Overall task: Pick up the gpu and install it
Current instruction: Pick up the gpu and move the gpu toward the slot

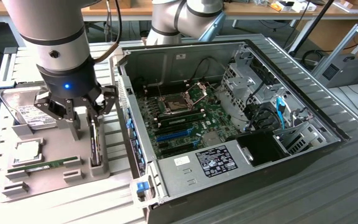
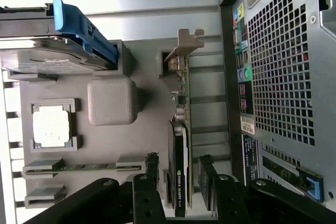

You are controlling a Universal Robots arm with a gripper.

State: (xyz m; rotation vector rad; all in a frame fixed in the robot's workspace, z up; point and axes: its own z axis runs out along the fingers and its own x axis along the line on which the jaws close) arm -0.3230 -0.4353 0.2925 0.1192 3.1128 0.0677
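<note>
Slatted metal table (image 1: 353, 135) carries a grey tray (image 1: 51, 144) beside the open case (image 1: 185, 51); the gpu (image 1: 95, 140) (image 2: 181, 145) stands on edge directly beneath the hand (image 1: 82, 114) (image 2: 179, 182), whose spread fingers straddle it. Pick-up stage, I judge: closing calls for square, centred contact on the thin card

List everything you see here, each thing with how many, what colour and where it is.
gpu: one, green board with black face, standing on edge in the tray, on the side nearest the case
hard drive: one, silver with blue frame, on the tray
processor chip: one, silver, in a tray pocket
memory stick: one, green, lying in the tray beside the chip
tray: one, grey, on the exterior view's left of the case
computer case: one, grey metal, side open
motherboard: one, green, inside the case
table: one, pale slatted metal, under everything
arm: one, silver-grey, above the tray
gripper: one, black, open, a finger on each side of the gpu
</note>
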